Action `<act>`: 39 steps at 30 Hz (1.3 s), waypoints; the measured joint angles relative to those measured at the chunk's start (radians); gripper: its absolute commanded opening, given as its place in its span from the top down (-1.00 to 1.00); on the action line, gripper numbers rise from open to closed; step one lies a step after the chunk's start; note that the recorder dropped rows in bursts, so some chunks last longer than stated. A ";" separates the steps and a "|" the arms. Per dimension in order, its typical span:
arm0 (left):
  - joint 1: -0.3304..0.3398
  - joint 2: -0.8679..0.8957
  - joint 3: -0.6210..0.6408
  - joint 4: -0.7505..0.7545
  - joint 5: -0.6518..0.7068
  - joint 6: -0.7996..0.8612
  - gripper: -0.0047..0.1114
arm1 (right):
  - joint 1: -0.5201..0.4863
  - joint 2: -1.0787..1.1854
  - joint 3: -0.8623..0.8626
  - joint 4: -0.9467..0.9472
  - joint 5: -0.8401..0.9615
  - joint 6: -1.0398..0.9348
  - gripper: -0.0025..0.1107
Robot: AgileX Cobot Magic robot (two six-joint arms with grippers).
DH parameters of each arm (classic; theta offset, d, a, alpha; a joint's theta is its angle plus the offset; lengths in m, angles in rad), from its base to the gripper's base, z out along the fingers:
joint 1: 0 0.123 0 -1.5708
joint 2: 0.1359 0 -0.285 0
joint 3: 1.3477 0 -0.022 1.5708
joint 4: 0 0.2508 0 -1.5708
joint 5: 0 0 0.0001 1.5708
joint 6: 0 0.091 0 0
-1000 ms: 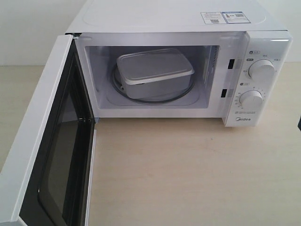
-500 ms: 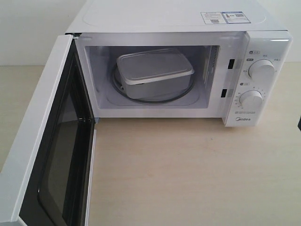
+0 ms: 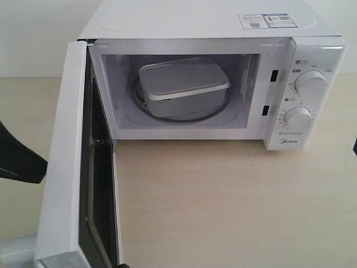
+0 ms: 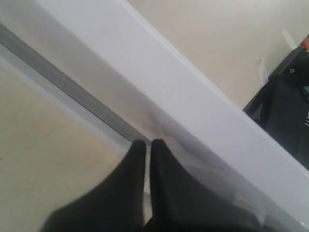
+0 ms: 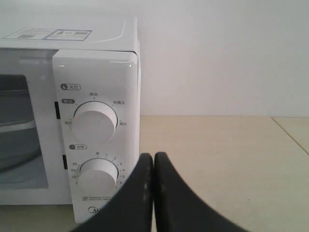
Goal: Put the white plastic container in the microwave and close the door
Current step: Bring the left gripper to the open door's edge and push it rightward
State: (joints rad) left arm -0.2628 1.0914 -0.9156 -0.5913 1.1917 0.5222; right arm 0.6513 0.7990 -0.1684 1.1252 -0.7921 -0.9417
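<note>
door [image 3: 64, 167] stands part-open on its left hinge, nearly edge-on to the exterior camera; cavity mouth unobstructed. white plastic container [image 3: 183, 86], lid on, sits on the glass turntable [image 3: 223, 109] inside the microwave [image 3: 206, 22], with gaps to both side walls. Open light-wood surface [image 3: 223, 206] in front, white wall [image 3: 33, 33] behind.

left tool [image 4: 147, 145]: fingers together, tips right at the door's white outer face. The left wrist view shows this; exterior shows the dark fingers outside the door.

right tool [image 5: 153, 157]: fingers together, holding nothing, out in front and to the right of the microwave.
</note>
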 measured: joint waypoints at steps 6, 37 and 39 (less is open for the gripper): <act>-0.088 0.087 0.000 -0.004 -0.140 0.002 0.84 | 0.000 0.000 0.000 0.000 0.000 0.000 0.96; -0.221 0.360 -0.139 -0.098 -0.572 0.103 0.84 | 0.000 0.000 0.000 0.000 0.000 0.000 0.96; -0.221 0.371 -0.139 -0.098 -0.606 0.106 0.84 | 0.000 0.000 0.000 0.000 0.000 0.000 0.96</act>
State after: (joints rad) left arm -0.4837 1.4628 -1.0550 -0.6893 0.5855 0.6285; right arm 0.6513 0.7990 -0.1684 1.1252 -0.7921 -0.9417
